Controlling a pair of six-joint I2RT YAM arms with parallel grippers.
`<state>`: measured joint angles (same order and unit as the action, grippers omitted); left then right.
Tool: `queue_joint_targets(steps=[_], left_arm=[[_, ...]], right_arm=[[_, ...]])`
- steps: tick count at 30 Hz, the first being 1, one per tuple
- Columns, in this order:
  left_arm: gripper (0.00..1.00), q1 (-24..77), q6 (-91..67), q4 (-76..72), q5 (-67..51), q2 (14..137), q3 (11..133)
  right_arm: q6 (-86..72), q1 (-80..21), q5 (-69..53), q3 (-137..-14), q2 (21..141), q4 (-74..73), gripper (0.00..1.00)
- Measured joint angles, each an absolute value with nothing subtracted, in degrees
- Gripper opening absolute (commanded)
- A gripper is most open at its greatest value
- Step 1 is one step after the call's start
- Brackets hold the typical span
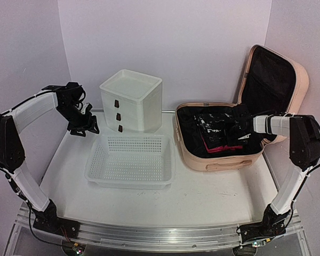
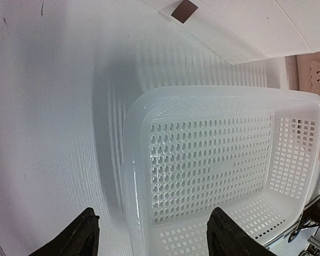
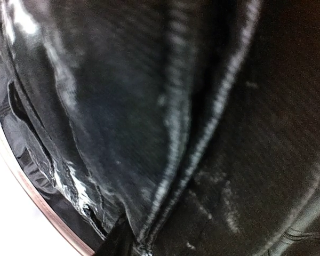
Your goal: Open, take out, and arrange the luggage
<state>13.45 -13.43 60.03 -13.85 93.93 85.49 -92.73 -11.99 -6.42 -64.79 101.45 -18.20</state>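
White table [image 1: 218, 197], mesh basket [image 1: 129, 183] at centre, drawer box [image 1: 132, 101] behind it, open luggage [image 1: 224, 161] right

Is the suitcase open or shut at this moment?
Open. The luggage lies flat, its lid raised upright behind it, black lining exposed and dark items in the lower half.
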Motion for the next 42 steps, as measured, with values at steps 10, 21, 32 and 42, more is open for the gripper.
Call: queue_joint_targets(steps=[10,21,32,42], left_arm=[[0.7,13.45,-13.26,60.03,-13.72,93.93,85.49],[0.7,13.45,-13.23,60.01,-13.58,93.93,85.49],[0.7,13.43,-12.21,60.01,-13.32,93.93,85.49],[0.7,13.43,-11.97,60.01,-13.32,93.93,85.49]], right_arm=[[-92.95,-12.21,-5.41,-65.41,101.43,-18.37,0.0],[-87.79,-13.06,-4.21,-68.2,100.03,-21.19,0.0],[-83.74,-14.57,-0.21,-67.37,94.94,-16.84,0.0],[-75.55,-14.85,-0.93,-68.27,89.78,-22.06,0.0]])
